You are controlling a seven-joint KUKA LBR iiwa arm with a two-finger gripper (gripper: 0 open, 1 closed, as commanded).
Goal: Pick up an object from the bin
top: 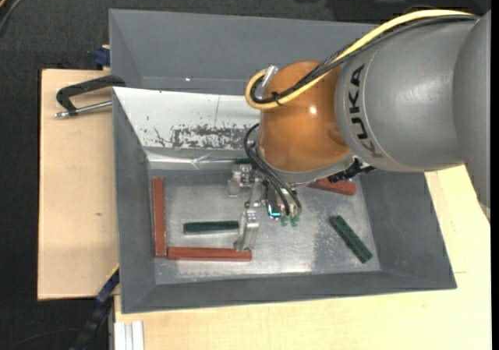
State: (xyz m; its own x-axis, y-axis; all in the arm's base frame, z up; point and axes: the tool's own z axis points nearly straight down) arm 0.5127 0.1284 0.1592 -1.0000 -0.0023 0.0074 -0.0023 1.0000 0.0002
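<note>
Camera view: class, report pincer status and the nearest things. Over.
Pincer low in bin, centre. Dark green bar beside it, view-left; red bar by its tip. Neither bar covered.

Single camera, above bin, angled, arm from right

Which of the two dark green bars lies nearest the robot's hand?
The level green bar just left of the hand; the other green bar lies slanted, farther right.
</note>
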